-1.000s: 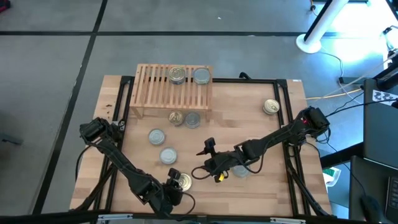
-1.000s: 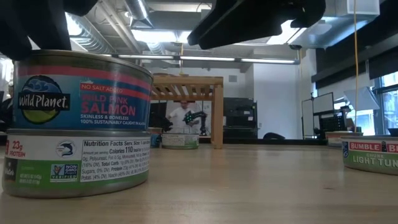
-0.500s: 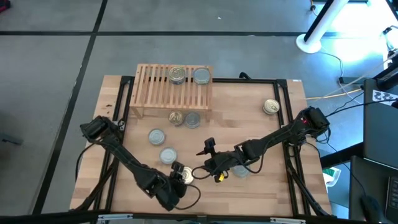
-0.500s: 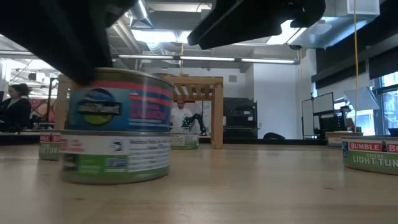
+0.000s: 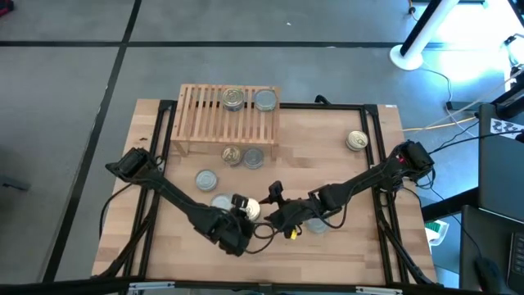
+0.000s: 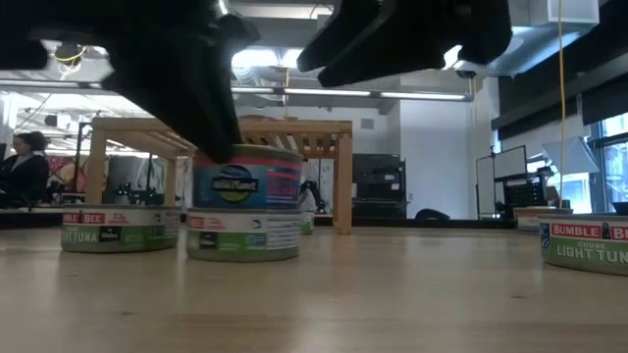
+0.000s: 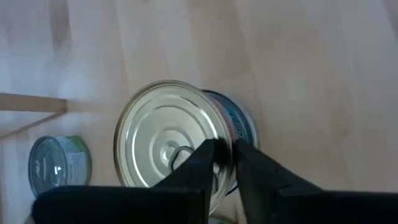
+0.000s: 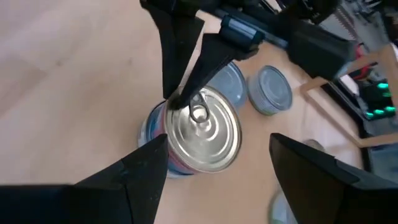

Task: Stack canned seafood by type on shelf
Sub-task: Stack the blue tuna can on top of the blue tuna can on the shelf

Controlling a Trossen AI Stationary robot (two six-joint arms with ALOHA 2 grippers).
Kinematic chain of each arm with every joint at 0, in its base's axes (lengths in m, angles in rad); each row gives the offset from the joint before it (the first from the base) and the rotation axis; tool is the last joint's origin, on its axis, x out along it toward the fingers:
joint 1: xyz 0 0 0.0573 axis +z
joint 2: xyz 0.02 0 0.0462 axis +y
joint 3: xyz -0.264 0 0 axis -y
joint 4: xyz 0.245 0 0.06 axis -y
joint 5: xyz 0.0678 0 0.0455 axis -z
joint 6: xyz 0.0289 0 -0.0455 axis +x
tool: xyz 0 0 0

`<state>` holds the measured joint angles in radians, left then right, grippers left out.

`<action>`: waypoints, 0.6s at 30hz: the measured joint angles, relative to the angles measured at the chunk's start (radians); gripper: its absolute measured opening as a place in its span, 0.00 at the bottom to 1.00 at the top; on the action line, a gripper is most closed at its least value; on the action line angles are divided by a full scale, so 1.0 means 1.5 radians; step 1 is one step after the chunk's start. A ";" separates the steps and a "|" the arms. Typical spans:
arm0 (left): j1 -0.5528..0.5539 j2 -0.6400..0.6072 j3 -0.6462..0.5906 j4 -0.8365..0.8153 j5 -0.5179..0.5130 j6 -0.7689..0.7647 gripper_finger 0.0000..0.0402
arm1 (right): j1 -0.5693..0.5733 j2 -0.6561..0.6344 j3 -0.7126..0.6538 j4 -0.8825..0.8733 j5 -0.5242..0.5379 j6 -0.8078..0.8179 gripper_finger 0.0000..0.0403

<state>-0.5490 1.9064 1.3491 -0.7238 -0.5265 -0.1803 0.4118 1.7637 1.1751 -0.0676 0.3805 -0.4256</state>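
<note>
Gripping salmon can (image 6: 245,186) rim, left gripper (image 7: 225,155); Bumble Bee tuna (image 6: 120,227) beside.

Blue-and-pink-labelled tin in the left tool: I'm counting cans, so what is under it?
A second round metal tin with a white-and-green label sits directly beneath the blue-and-pink-labelled round metal tin. Its lid is covered, so the lid colour cannot be seen.

The stacked tins (image 5: 248,210) are being dragged away from the table's near edge by the left gripper (image 7: 225,152), pinched on the top tin's rim, and are being brought just beside the waiting right gripper (image 8: 214,165).
</note>
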 joint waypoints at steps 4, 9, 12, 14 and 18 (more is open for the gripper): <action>0.015 0.000 0.000 -0.002 -0.001 0.001 0.05 | 0.000 0.019 0.000 -0.032 0.044 -0.015 0.68; 0.023 -0.001 0.000 -0.002 -0.003 0.000 0.01 | 0.000 0.046 -0.001 -0.047 0.080 -0.018 0.68; 0.026 -0.001 0.000 0.000 -0.001 -0.001 0.01 | 0.000 0.062 -0.001 -0.035 0.090 -0.018 0.68; 0.026 -0.001 0.000 0.000 -0.002 -0.005 0.01 | 0.000 0.071 0.000 -0.037 0.090 -0.019 0.68; 0.027 -0.001 0.002 -0.001 -0.005 -0.013 0.00 | 0.001 0.093 0.000 -0.034 0.108 -0.036 0.68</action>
<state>-0.5087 1.9045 1.3519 -0.7246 -0.5334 -0.1991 0.4139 1.9027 1.1751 -0.1187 0.5419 -0.4801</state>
